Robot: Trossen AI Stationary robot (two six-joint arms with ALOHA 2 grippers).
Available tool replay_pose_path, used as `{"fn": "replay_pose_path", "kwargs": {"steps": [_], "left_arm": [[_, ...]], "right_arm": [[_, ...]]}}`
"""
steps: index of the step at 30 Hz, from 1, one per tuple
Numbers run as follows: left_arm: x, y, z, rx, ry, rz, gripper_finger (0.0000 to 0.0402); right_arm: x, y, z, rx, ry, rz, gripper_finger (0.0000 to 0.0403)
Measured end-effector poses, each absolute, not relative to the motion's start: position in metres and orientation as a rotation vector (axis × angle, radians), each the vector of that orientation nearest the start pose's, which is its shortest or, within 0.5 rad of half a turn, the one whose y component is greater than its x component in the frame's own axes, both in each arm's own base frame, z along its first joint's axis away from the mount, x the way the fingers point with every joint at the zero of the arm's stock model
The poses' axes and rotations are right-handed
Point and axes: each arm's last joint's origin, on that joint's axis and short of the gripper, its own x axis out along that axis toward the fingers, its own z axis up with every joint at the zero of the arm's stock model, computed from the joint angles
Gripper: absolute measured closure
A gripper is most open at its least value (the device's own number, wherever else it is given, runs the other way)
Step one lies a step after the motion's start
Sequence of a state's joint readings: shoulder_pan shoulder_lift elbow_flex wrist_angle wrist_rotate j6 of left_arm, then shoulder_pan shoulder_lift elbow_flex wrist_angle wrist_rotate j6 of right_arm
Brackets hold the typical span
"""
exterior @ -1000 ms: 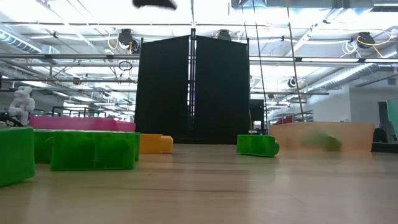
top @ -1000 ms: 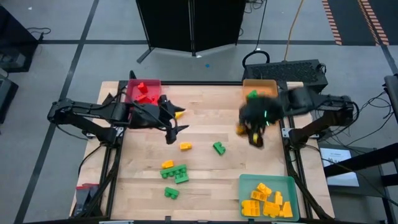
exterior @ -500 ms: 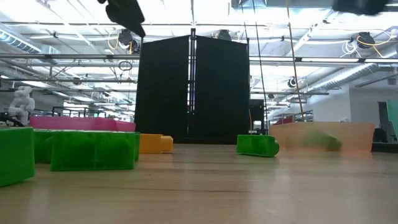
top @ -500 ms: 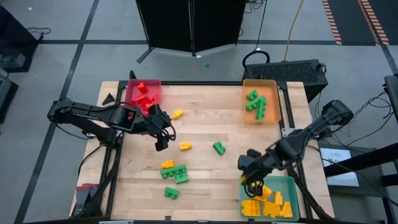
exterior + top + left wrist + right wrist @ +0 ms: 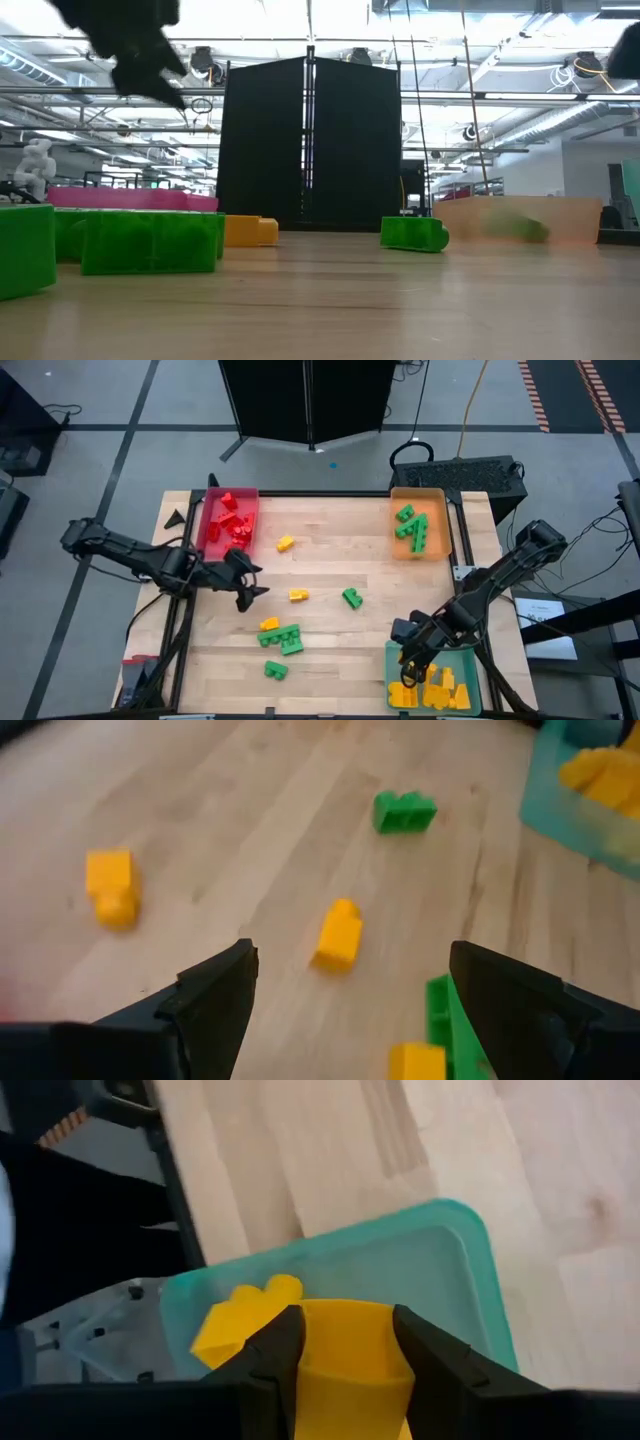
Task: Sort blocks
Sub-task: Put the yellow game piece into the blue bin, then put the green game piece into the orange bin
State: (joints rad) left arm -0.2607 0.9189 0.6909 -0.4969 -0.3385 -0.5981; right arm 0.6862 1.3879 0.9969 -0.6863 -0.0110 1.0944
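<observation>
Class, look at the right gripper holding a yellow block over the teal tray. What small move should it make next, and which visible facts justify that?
Probably open the jaws and drop it. The right gripper is shut on a yellow block directly above the teal tray, which already holds other yellow blocks. Green ones sit in the orange tray, so teal looks like yellow's place.

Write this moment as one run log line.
right hand: shut on yellow block, above teal tray | left hand: open, empty, above table
</observation>
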Motion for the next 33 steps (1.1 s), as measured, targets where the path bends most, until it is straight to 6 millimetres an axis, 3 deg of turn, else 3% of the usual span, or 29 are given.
{"fn": "replay_pose_path", "kwargs": {"steps": [4, 10, 14, 17, 22, 25, 29, 33], "left_arm": [[0.167, -0.041, 0.239, -0.413, 0.645, 0.280, 0.0070], [0.165, -0.047, 0.239, -0.397, 0.651, 0.243, 0.0070], [0.165, -0.049, 0.238, -0.386, 0.657, 0.238, 0.0070], [0.164, -0.049, 0.238, -0.385, 0.657, 0.236, 0.0070], [0.164, -0.049, 0.238, -0.381, 0.654, 0.240, 0.0070], [0.164, -0.049, 0.238, -0.380, 0.653, 0.243, 0.0070], [0.164, -0.050, 0.238, -0.378, 0.654, 0.239, 0.0070], [0.163, -0.052, 0.238, -0.373, 0.662, 0.228, 0.0070]], "right_arm": [[0.203, 0.167, 0.229, 0.623, 1.242, -0.065, 0.0240], [0.202, 0.167, 0.225, 0.646, 1.250, -0.090, 0.0148], [0.206, 0.166, 0.228, 0.676, 1.234, -0.088, 0.0137], [0.221, 0.159, 0.245, 0.689, 1.163, -0.072, 0.0148], [0.255, 0.117, 0.278, 0.543, 0.938, -0.169, 0.0176], [0.269, 0.084, 0.285, 0.472, 0.862, -0.277, 0.0190], [0.286, 0.050, 0.269, 0.449, 0.914, -0.383, 0.0194], [0.305, 0.032, 0.244, 0.503, 0.984, -0.411, 0.0190]]}}
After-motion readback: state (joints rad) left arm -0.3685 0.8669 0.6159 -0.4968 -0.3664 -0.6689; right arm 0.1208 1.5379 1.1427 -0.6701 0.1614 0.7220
